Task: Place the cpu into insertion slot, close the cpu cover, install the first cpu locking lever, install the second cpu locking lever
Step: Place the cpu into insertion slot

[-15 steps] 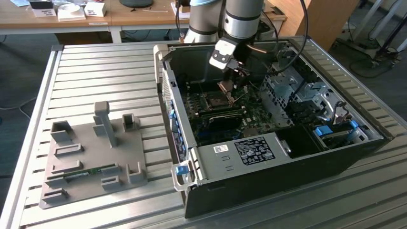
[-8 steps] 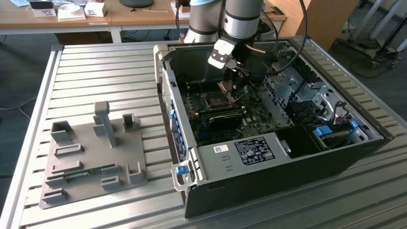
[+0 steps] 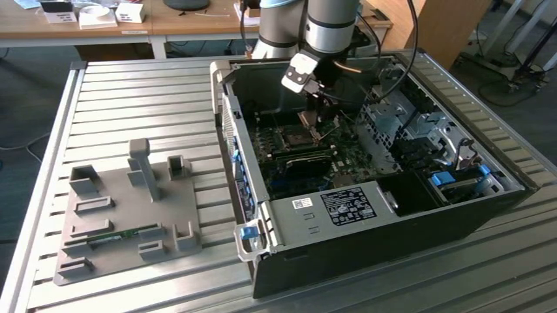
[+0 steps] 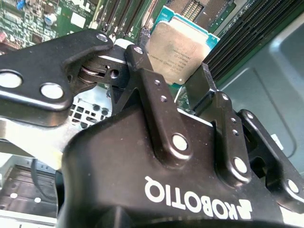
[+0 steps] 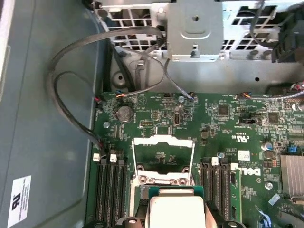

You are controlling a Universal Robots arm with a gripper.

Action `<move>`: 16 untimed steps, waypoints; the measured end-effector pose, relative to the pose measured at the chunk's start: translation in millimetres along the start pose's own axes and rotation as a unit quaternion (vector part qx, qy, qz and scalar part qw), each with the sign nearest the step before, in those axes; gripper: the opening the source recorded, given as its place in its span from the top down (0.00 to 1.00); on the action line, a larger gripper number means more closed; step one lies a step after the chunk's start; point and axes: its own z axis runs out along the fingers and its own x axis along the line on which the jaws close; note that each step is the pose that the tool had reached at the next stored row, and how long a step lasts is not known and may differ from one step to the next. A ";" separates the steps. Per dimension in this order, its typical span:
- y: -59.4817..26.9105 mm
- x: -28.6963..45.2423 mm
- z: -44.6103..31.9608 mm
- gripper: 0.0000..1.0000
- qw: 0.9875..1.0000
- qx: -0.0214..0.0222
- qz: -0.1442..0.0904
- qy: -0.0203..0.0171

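One cpu [image 4: 183, 45], pale silvery-grey on top with a green rim, is clamped in the pincer [image 4: 172, 64]. Its two black fingers [image 4: 159, 95] press on opposite edges of the chip and hold it in the air above the green motherboard [image 5: 228, 123]. The chip is not seated. The socket [image 5: 164, 176] lies just beyond it, uncovered, and the cpu cover [image 5: 163, 141] stands raised on its hinge at one edge of the socket, a thin silvery frame with an open centre. Black memory slots [image 5: 111, 190] flank the socket on both sides, and grey cables [image 5: 61, 95] loop along the case wall beside the board. In the exterior view the arm [image 3: 331, 19] reaches down from the far side into the computer case [image 3: 366, 251], a black tower lying on its side with the panel off. The case rests on a desk [image 3: 130, 91] of ribbed, silvery metal slats. Just beside the case, on the exterior view's left, lies a grey fixture plate [image 3: 117, 218] with upright posts and pockets, one of them holding a green memory stick [image 3: 113, 236]. Past the far edge of the slats stands a wooden desk [image 3: 174, 19] carrying white boxes [image 3: 96, 14], with dark grey floor [image 3: 22, 111] below.
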 end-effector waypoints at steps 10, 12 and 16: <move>-0.2 0.0 0.4 0.46 1.000 -0.001 0.026 -0.003; -0.2 0.0 0.4 0.46 1.000 -0.001 0.026 -0.003; -0.2 0.0 0.6 0.46 1.000 -0.001 0.026 -0.003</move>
